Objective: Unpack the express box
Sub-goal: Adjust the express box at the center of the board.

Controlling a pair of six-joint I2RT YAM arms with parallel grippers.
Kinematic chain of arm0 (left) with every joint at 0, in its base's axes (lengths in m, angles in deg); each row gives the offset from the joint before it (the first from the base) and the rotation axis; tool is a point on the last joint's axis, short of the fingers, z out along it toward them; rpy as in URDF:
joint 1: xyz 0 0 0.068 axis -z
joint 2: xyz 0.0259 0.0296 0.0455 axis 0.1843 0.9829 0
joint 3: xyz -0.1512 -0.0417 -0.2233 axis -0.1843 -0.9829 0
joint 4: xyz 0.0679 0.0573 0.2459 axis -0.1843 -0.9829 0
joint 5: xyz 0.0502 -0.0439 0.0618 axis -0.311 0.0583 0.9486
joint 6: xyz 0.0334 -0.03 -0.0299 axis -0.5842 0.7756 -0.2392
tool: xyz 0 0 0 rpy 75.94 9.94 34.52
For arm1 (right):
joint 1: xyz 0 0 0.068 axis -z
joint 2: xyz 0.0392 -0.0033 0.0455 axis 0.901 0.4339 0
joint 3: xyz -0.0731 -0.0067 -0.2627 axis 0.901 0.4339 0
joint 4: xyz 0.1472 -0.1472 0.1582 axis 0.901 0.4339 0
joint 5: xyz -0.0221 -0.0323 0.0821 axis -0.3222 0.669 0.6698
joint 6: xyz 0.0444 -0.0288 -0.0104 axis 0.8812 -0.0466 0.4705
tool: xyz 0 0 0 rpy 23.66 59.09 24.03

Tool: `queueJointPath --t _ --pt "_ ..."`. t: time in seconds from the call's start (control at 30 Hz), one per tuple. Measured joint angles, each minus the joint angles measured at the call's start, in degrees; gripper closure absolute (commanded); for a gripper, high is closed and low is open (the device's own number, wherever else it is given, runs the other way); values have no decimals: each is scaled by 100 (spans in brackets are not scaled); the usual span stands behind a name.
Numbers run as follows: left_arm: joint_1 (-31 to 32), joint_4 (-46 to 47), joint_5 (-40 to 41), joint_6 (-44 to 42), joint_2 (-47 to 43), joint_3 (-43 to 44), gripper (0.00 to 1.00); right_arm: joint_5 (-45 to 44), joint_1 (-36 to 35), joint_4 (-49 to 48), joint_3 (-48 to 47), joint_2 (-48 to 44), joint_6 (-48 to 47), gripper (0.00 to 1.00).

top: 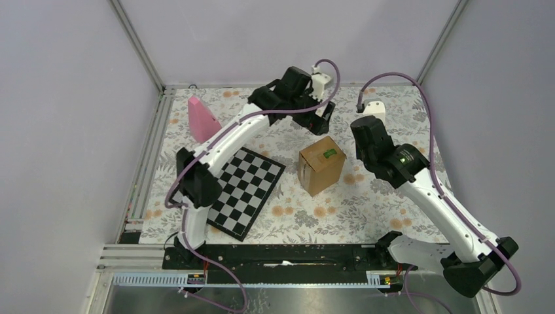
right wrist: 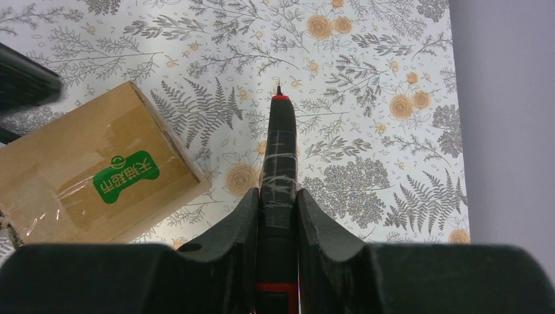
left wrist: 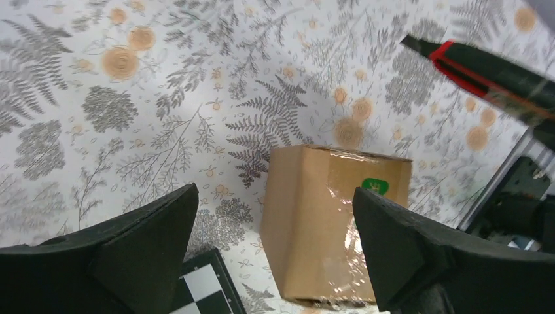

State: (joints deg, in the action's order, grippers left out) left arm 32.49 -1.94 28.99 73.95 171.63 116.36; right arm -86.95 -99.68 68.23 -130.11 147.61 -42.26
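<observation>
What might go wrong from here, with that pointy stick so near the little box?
1. The left tool stands open, apart from the express box and not gripping it; pushed by the pointed stick, the box may slide or tip.
2. The right tool pinches the stick with much of it jutting past the fingers, so it might twist in the grip and go off-line.

**Operator:** Where does my top view sit?
**Guide:** High behind the near edge, looking down on your whole flower-patterned table mat (top: 366, 209).
**Operator:** And the wrists?
**Guide:** Both hang close, facing down. Your left one has the small brown cardboard box (left wrist: 314, 222) at six o'clock; your right has that box (right wrist: 85, 183) at nine. All three views share it.
</observation>
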Motion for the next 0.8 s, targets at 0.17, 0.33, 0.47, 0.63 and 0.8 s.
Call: queueJointPath --t 0.17,0.33,0.47,0.63,0.8 --pt "0 -177 -503 -610 667 140 1 98 83 -157 151 -208 63 100" --pt "-20 -52 -914 -713 894 138 1 146 129 -243 190 -378 120 100" --pt "-39 214 -925 -525 914 31 1 184 133 -249 243 -437 181 100" --pt "-133 1163 -1333 105 721 -745 1 284 136 -251 348 -455 238 100" --pt "-223 1517 -1469 525 566 -1121 1 317 136 -267 358 -455 258 100"
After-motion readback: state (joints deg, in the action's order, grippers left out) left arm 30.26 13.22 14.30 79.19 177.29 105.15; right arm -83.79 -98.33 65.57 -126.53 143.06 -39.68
